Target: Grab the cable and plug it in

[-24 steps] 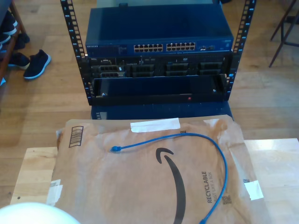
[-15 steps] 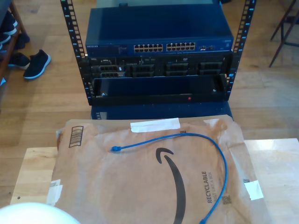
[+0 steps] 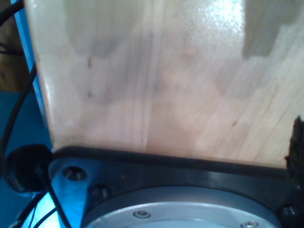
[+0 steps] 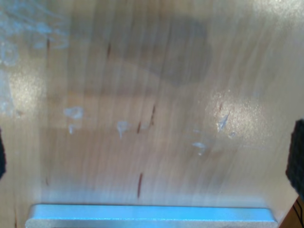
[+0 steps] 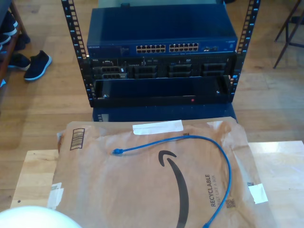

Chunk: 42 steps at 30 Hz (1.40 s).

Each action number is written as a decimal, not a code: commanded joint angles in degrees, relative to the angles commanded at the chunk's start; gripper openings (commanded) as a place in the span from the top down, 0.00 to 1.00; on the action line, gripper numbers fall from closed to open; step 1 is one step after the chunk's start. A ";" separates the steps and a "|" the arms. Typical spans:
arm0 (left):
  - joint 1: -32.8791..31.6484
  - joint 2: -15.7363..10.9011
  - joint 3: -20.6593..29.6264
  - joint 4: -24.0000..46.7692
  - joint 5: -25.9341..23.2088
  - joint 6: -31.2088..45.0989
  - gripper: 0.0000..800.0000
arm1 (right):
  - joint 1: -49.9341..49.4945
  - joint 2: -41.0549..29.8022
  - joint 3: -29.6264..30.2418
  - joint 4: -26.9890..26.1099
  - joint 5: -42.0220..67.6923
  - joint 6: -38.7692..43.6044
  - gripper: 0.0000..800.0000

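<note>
The thin blue cable (image 5: 224, 159) lies in an arc on a brown paper mailer (image 5: 123, 190) in the exterior view. One small plug (image 5: 116, 151) points toward that view's left, and the other end runs off the bottom edge. My second gripper (image 4: 149, 156) is open over bare wood, with dark fingertips (image 4: 298, 154) at both edges of its picture and nothing between them. My first gripper (image 3: 152, 147) hangs over the wooden tabletop (image 3: 156, 80) beside a metal base plate (image 3: 190, 209). One dark fingertip (image 3: 297, 142) sits far out at the edge, so it looks open.
Beyond the table stands a rack with a blue network switch (image 5: 161, 28); its rows of ports (image 5: 167, 48) face the table. Black server units (image 5: 161, 70) sit below. A white rounded shape (image 5: 35, 217) fills the exterior view's bottom left. Shoes (image 5: 37, 64) lie on the floor.
</note>
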 joint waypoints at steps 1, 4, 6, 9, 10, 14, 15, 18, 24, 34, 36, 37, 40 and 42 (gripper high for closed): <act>0.00 0.00 0.00 0.00 0.00 0.00 0.00 | 0.00 0.00 0.00 0.00 0.00 0.09 0.00; 0.00 0.00 0.00 0.00 0.00 0.00 0.00 | 0.00 0.00 0.00 0.00 0.00 0.00 0.00; -0.09 0.00 0.00 0.00 0.00 0.00 0.00 | 0.00 0.00 0.00 0.00 0.00 0.09 0.00; -0.09 0.00 0.00 0.00 0.00 0.00 0.00 | 0.00 0.00 0.00 0.00 0.00 0.00 0.00; 0.00 0.00 0.00 0.00 0.00 0.00 0.00 | 0.00 0.00 0.00 0.00 0.00 0.00 0.00; 0.00 0.00 0.00 0.00 0.00 0.00 0.00 | 0.00 0.00 0.00 0.00 0.00 0.00 0.00; 0.00 0.00 0.00 0.00 0.00 0.00 0.00 | 0.00 0.00 0.00 0.00 0.00 0.09 0.00; 0.00 0.00 0.00 0.00 0.00 0.00 0.00 | 0.00 0.00 0.00 0.00 0.00 0.09 0.00; 0.00 0.00 0.00 0.00 0.00 0.00 0.00 | 0.00 0.00 0.00 0.00 0.00 0.00 0.00; 0.00 0.18 0.00 0.00 0.00 0.18 0.00 | 0.00 0.00 0.00 0.00 0.09 0.09 0.00; 0.00 0.18 0.00 0.00 0.00 0.18 0.00 | 0.00 0.00 0.00 0.00 0.09 0.09 0.00; 0.00 0.18 0.00 0.00 0.00 0.18 0.00 | 0.00 0.00 0.00 0.00 0.09 0.09 0.00; -0.09 0.18 -0.18 0.09 0.09 0.00 0.00 | 0.00 0.00 -0.62 -0.09 0.26 0.09 0.01; -0.09 0.09 -0.97 0.18 0.88 0.00 0.00 | 0.09 -0.62 -1.58 -0.18 1.93 0.09 0.01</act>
